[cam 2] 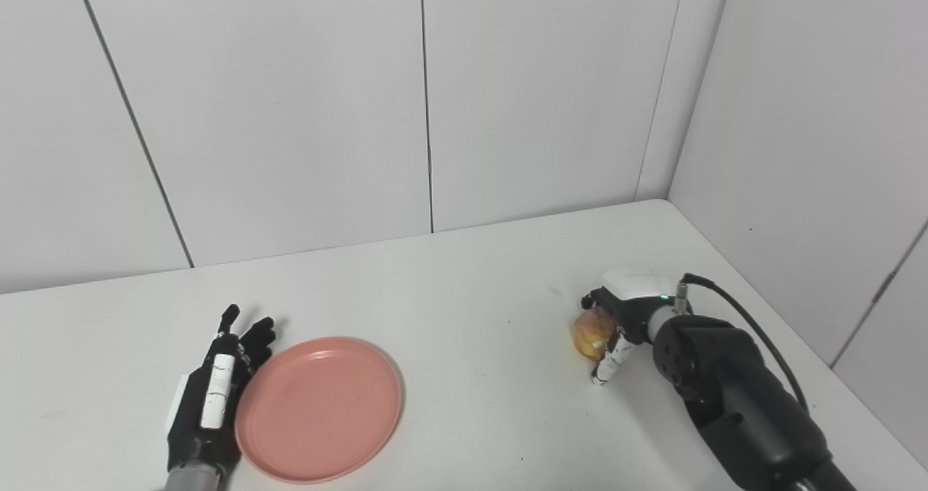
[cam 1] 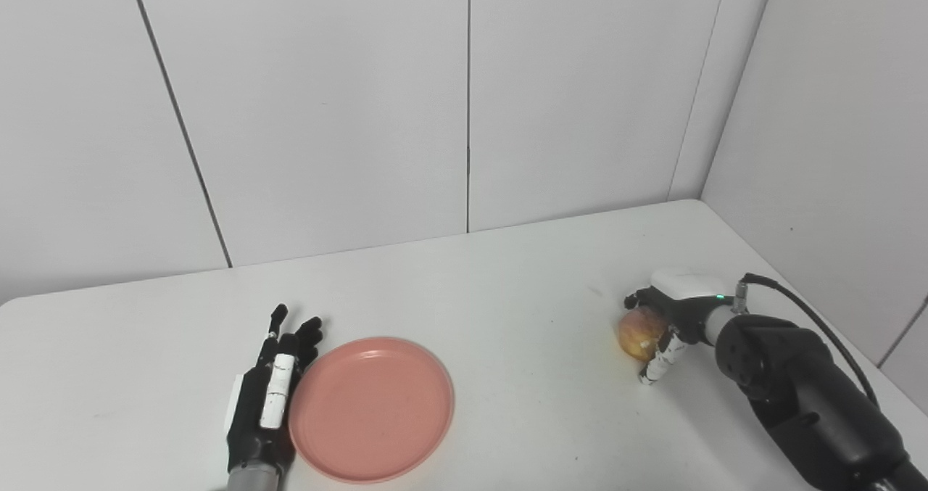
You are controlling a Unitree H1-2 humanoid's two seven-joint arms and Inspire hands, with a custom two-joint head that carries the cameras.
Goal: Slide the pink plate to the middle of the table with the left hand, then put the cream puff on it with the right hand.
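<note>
Pink, smooth, matte-looking plastic: the pink plate (cam 1: 371,408) is a shallow round dish w/ a low raised rim, lying flat on the white table (cam 1: 507,288), near the front edge and left of centre. Its near rim almost reaches the bottom of the view. Plenty of bare tabletop to its right and behind it, all the way to the wall panels (cam 1: 326,99); nothing lies between the plate and the table's middle.

Left hand (cam 1: 267,397) sits just beside the plate's left rim, right up against it, though I can't tell if it's actually touching. Black fingers (cam 1: 278,320) stretched out straight and a little apart, pointing away toward the wall, w/ a white strip along one. It's spread flat, holding nothing.

Over on the right side, well apart from the plate: the cream puff (cam 1: 641,333), a rounded golden-tan lump w/ a glossy, slightly mottled skin, resting on the table. Right hand (cam 1: 670,317) is open around it, fingers over the top and far side, one white-segmented finger (cam 1: 661,364) reaching down to the tabletop at its front. Grip still looks open around the puff. The hand has a white shell on its back, black bulky forearm (cam 1: 805,397) behind, a cable looping over it.

Table's right edge runs close by that arm, corner rounded, grey wall (cam 1: 834,150) beyond. Table surface plain, matte.
</note>
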